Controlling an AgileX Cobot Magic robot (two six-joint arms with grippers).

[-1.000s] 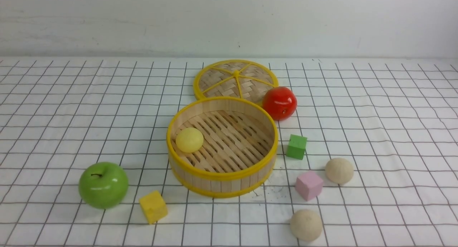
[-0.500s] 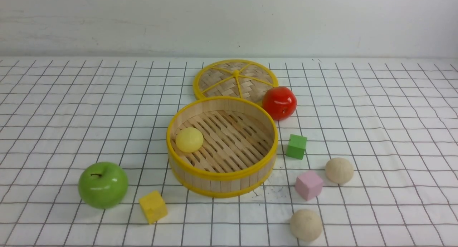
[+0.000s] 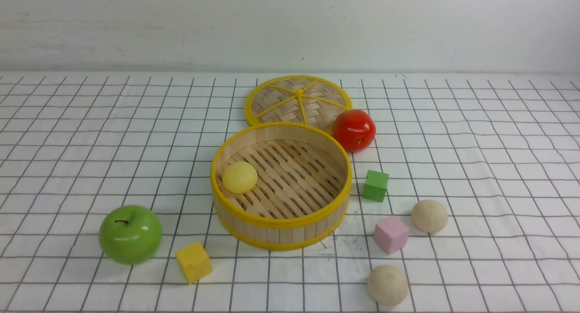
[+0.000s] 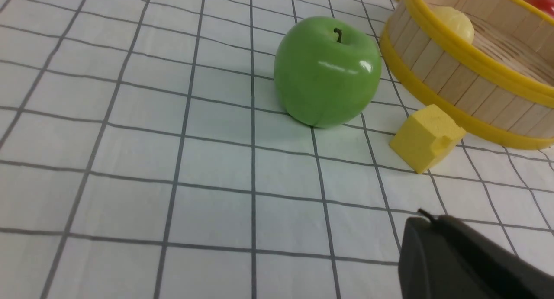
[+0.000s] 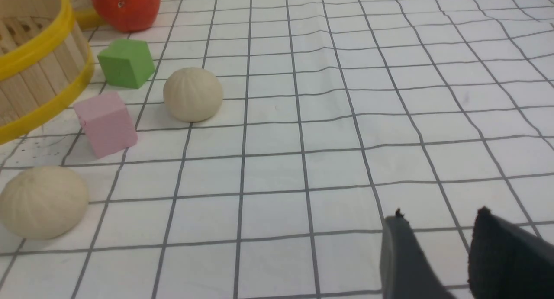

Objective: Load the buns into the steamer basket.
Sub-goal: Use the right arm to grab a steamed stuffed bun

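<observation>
Fingers (image 5: 402, 255) of my right gripper (image 5: 440, 212) stand apart, empty; my left gripper (image 4: 433, 229), I cannot tell; yellow bun (image 3: 239, 177) sits in the steamer basket (image 3: 281, 223).

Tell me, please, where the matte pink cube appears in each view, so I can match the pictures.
Front view: the pink cube lies right of the round bamboo steamer basket, between the farther cream-beige bun and the nearer cream-beige bun.
Left wrist view: not in it.
Right wrist view: beside the basket's wall, between the same buns.
Shared landmark: the basket's yellow rim, in all three views.
</observation>
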